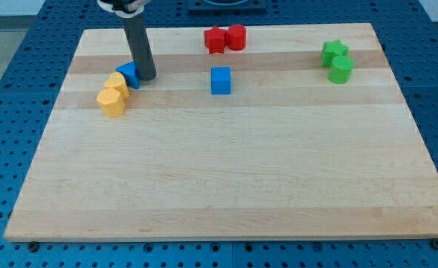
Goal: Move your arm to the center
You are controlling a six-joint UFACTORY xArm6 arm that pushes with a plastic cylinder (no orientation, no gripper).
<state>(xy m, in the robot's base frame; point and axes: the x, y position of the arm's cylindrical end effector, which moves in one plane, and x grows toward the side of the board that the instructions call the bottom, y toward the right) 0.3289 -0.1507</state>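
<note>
Currently, camera view: one wooden board (226, 186) on a blue perforated table.
Tool state: no jaws to speak of; a bare dark rod, clamped on nothing, with my tip (146, 77) resting on the board near the view's top left.
Tip and neighbours: the tip stands just right of a small blue block (128, 73), seemingly touching it, though its shape is partly hidden by the rod.
Yellow pair: two yellow blocks, an upper one (117, 82) and a lower one (111, 101), sit pressed together just left of and below the blue one.
Blue cube (220, 80): alone, right of the tip, above the board's middle.
Red pair (224, 38): two red blocks touching, at the view's top edge.
Green pair: a green star (335, 51) with a green cylinder (341, 69) just below it, far right.
Task target: the board's centre lies down and to the right of the tip, and no block sits there.
Risk: a path that first runs straight right could, I judge, clip the blue cube and shove it along.
Second risk: any leftward drift at the start would push the small blue block into the yellow pair.
</note>
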